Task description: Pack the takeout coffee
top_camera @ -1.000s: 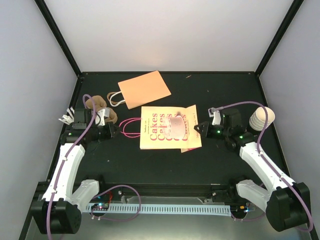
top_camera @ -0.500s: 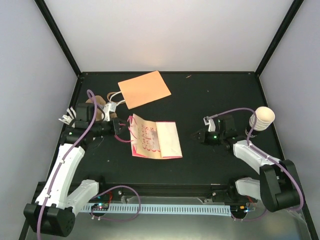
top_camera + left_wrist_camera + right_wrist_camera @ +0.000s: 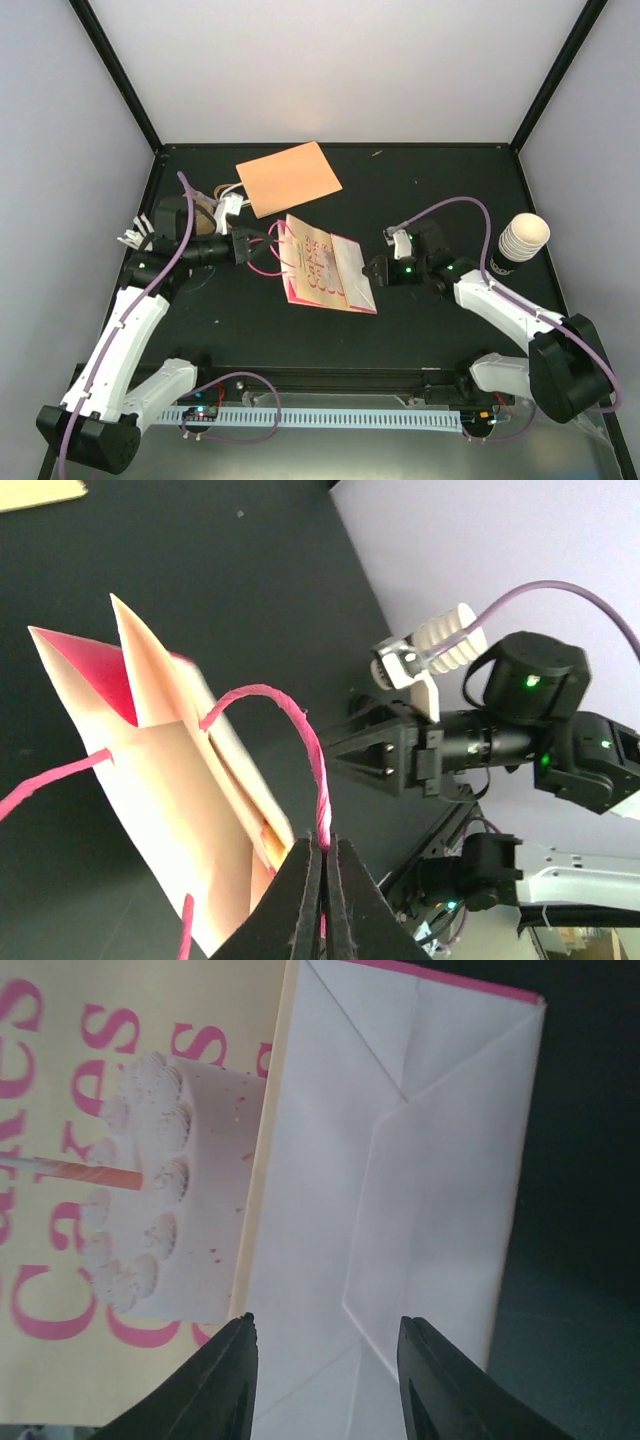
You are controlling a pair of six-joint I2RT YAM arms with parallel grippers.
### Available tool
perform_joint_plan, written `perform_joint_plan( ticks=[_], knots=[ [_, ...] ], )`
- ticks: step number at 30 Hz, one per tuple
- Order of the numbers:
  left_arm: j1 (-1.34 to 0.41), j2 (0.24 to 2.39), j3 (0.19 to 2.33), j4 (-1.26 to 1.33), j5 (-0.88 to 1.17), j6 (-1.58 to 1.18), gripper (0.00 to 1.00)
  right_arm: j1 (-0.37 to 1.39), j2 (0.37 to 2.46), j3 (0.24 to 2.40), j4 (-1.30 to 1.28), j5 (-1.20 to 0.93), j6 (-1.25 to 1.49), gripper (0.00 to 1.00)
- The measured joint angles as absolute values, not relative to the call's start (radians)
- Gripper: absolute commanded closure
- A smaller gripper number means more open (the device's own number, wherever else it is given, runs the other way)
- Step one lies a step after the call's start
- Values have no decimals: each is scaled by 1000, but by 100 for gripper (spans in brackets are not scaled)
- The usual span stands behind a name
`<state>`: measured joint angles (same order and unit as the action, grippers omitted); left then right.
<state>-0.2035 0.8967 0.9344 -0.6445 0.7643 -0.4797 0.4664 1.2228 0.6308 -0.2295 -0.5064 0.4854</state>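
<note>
Reaching inward, left jaws clamp the pink handle (image 3: 316, 770) (right jaws parted, facing paper bag (image 3: 328, 272)).

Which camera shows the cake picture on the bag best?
Right wrist: the white cake drawing on the cream paper bag looks big there. Top view: too small to make out. Left wrist: only the bag's open end.
</note>
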Motion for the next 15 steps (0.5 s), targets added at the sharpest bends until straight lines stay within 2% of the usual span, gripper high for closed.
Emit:
perform_joint_plan(
  ticks=[7, 15],
  knots=[
    [-253, 897, 983, -582, 773, -520, 99, 574, 1222, 736, -342, -355, 469, 49],
    [-278, 899, 983, -564, 773, -538, 98, 681, 1225, 796, -432, -202, 474, 46]
  ],
)
